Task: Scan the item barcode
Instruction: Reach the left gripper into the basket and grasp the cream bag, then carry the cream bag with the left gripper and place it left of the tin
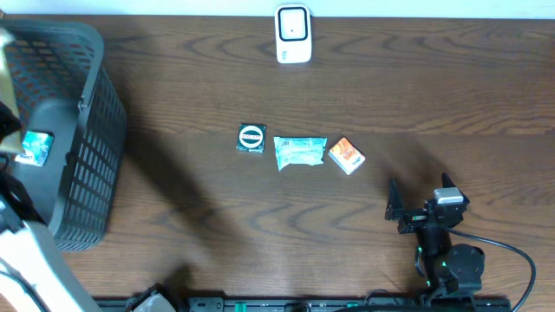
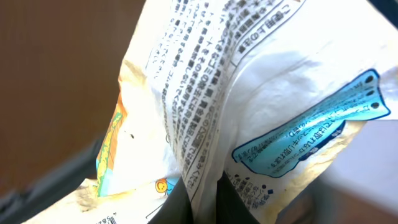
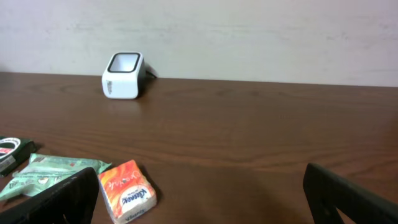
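**Figure: Barcode scanning, with one packet in hand and three items on the desk**

We see the left fingers (image 2: 227, 208) clenched on a white crinkled plastic packet (image 2: 267, 93). In the overhead view the packet hangs at the far left over the mouth of the dark grey plastic mesh basket (image 1: 87, 165). It is well apart from the small white box-shaped barcode scanner (image 1: 293, 35) at the far side of the brown wooden desk (image 1: 260, 251).

We cannot tell whether this packet has been scanned. Three items lie in a row in front of the scanner:
- a dark green square packet with a white ring (image 1: 251, 139);
- a pale green crumpled film packet (image 1: 300, 152);
- an orange-and-white pocket tissue pack (image 3: 127, 191).

We therefore judge most of the task undone. The right fingers (image 3: 348, 193) are spread wide and hold nothing, low over the desk near the tissue pack.

On lettering, the tissue pack reads "Kleenex". The held packet carries dense black Japanese print and a blue label with dark characters, neither of which we can make out. The printing on the two green packets is too small to read.
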Available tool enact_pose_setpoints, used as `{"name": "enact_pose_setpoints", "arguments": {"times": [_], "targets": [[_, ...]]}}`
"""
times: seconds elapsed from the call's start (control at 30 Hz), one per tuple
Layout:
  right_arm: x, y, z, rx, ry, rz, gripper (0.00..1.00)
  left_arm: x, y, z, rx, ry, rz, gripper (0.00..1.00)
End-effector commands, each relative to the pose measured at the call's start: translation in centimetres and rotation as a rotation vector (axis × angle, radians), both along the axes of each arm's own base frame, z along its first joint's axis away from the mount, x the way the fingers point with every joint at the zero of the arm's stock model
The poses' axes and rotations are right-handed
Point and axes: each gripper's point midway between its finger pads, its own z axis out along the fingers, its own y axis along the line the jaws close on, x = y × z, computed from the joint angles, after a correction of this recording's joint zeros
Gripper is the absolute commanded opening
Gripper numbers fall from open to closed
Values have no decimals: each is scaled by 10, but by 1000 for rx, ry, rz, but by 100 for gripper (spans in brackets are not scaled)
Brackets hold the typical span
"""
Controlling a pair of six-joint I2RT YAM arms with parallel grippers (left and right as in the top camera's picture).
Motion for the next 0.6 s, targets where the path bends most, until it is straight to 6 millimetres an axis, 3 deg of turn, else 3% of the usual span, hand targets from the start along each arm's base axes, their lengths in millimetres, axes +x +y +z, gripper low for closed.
{"name": "enact_pose_setpoints", "arguments": {"times": [0.0,0.13,0.27,0.37,0.57], "targets": [[0,2,0,-4,0,11,99,-15,-50,57,-69,-223,-85,7],[0,2,0,-4,0,11,99,-18,-110,72,-122,-273,-239,7],[0,2,0,-4,0,11,99,-9,-163,49,-195,-180,-399,7],[0,2,0,-4,0,11,99,3,-196,11,-280,-35,-473,7],[0,2,0,-4,0,11,99,22,-246,-99,-416,391,-474,7]]}}
